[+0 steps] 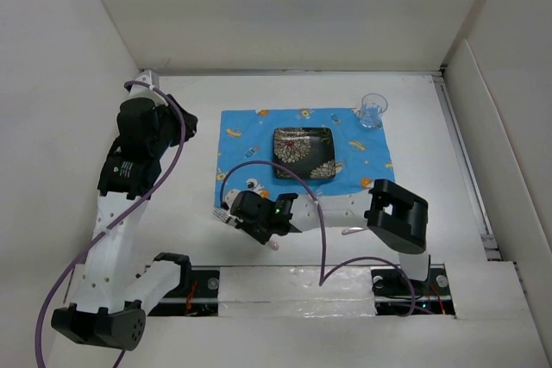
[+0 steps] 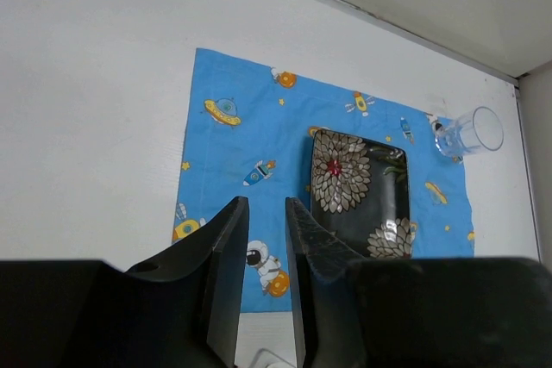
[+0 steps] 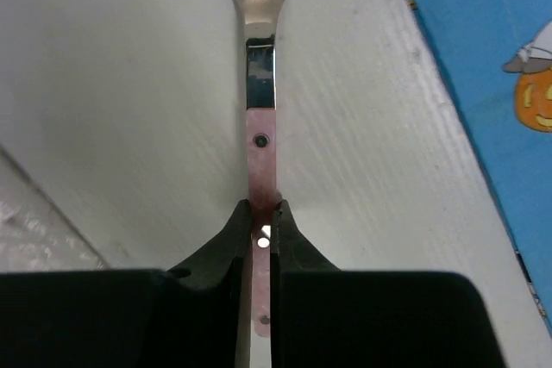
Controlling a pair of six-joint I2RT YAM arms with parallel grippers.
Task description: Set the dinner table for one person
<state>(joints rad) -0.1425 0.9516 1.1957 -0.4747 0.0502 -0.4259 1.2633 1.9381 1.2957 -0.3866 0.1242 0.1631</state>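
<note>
three pieces set: placemat (image 1: 250, 140), plate (image 1: 304, 152) on it, glass (image 1: 373, 110) at corner. right hand (image 3: 260, 210) pinching pink-handled utensil (image 3: 260, 140) above tabletop (image 1: 194, 204), unplaced. left hand (image 2: 266, 206) spread, empty.

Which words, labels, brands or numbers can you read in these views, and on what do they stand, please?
No text is legible anywhere.
On the left arm: small white markings on a black link, too small to read.
On the placemat: only cartoon rockets and astronauts, no words.
On the plate, glass and pink cutlery handle: no lettering visible.
</note>
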